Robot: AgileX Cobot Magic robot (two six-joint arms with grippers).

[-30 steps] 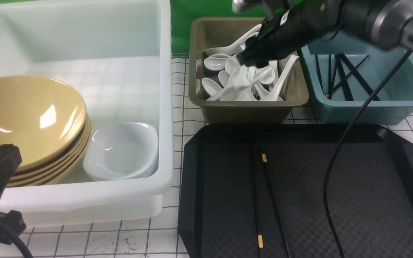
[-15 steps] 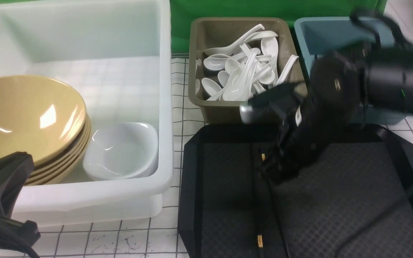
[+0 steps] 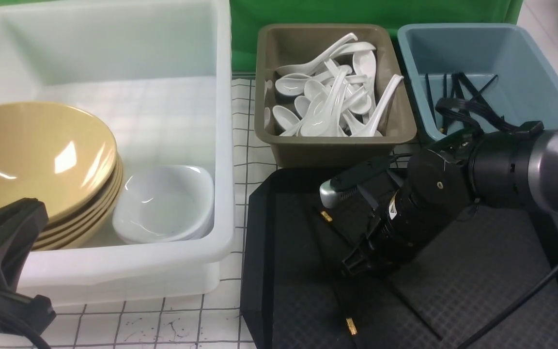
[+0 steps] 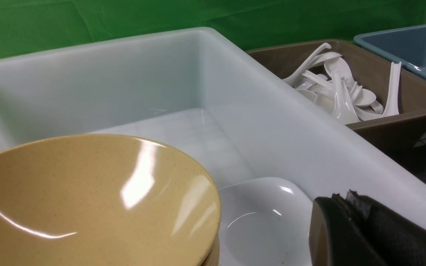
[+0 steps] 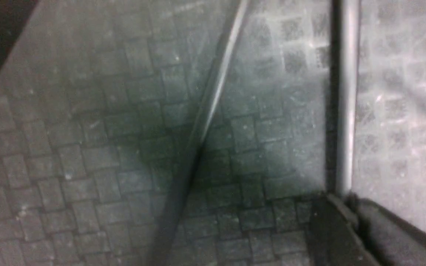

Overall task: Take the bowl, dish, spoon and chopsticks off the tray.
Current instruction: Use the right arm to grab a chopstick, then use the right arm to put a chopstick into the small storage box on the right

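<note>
The right tool (image 5: 347,199) has come down from above the bins onto the black tray (image 3: 255,252), and its jaws, wide apart a moment ago, have drawn nearly together. One slim chopstick (image 3: 412,303) runs into the narrow nip between the tips and appears to be held; the other chopstick (image 3: 325,254) lies outside the grip.

The pair has shifted too. Half a second ago the two sticks ran nearly lengthwise; now the pinched one slants strongly, its gold-banded end towards the tray's far left corner, while its mate has also swung, its far end closer to the left edge. Both are on or just above the tray's left and middle part; whether the pinched one has lifted is unclear.

For the task, this looks like the chopstick step, probably the last. A yellow bowl (image 3: 32,160) tops the stack in the white bin (image 3: 225,121), a white dish (image 3: 162,203) sits beside it, and spoons (image 3: 325,111) fill the brown bin (image 3: 337,140), so those pieces seem already put away. The caught stick likely goes to the blue bin (image 3: 535,87), leaving its mate for a second pick.

The left tool (image 4: 346,201) is fully closed beside the white bin, with nothing visible in its grip.
</note>
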